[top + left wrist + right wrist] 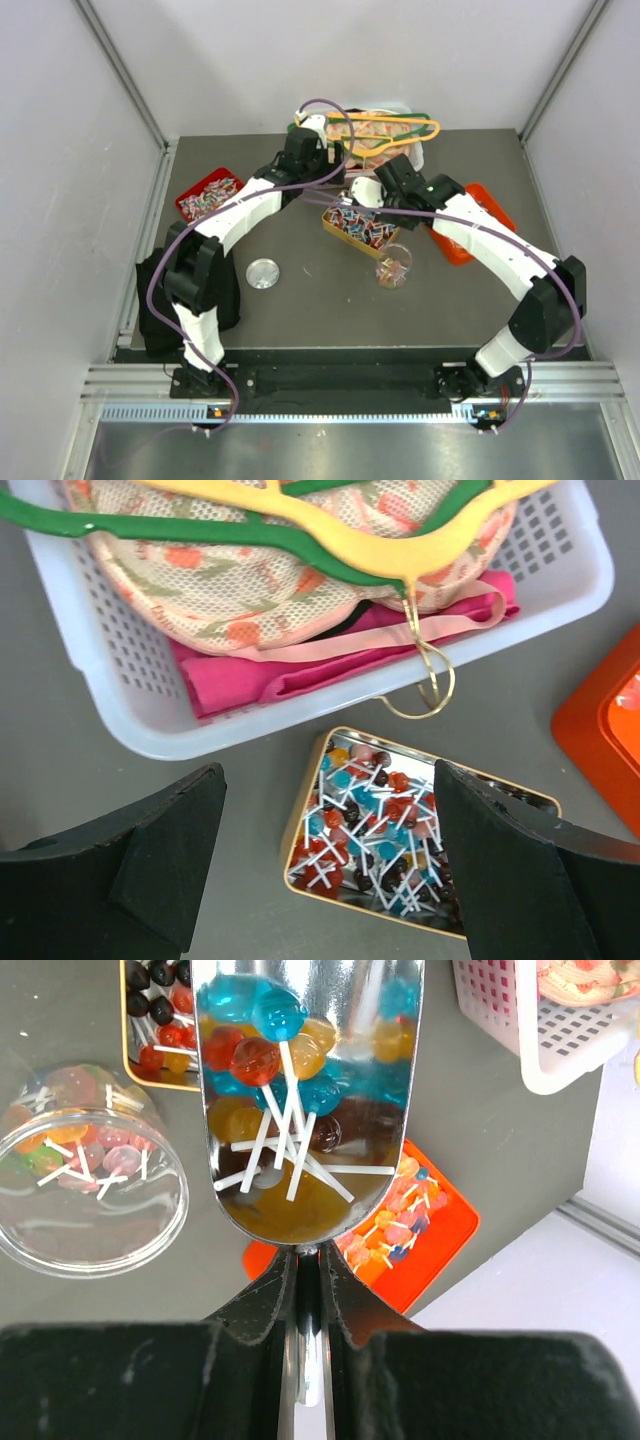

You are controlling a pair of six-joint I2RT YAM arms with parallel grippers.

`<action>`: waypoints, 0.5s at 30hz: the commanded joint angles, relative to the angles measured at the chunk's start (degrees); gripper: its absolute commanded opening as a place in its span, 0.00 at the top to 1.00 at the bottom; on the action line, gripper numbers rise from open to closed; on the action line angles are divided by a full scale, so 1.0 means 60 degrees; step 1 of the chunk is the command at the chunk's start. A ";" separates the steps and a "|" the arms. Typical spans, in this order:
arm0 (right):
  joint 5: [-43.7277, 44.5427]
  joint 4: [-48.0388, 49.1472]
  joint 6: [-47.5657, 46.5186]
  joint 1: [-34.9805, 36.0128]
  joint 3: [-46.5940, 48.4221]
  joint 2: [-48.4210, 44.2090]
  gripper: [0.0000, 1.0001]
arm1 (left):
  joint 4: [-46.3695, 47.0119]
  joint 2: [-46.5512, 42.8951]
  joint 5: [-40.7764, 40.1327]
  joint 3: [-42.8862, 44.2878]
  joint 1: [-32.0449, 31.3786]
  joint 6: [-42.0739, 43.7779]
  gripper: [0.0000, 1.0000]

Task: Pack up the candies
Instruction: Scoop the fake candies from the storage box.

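Overhead view looks down on the whole table (pixel 320 300); both close wrist views share the tin (pixel 297 830).

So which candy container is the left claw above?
The gold rectangular tin beside the white basket; it shows between the open fingers of the left claw. The red tray, orange tray and clear tub lie elsewhere.

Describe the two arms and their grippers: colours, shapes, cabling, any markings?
Both arms match. The left arm and right arm have white shell links between black joint housings. A thin purple cable loops loosely along each. The left gripper has broad, matte black, wedge-shaped fingers, and the right gripper is the same black. No markings are readable.
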 commanded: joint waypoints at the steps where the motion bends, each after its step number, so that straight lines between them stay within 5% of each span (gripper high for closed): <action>1: -0.0004 -0.0451 -0.0269 0.0194 0.0950 -0.0459 1.00 | -0.0150 -0.0141 -0.0221 0.0217 0.1233 0.0056 0.11; 15: -0.0093 0.0076 0.0053 0.0693 0.1931 0.1240 1.00 | -0.0545 -0.0360 -0.0207 0.0569 0.0940 0.0378 0.11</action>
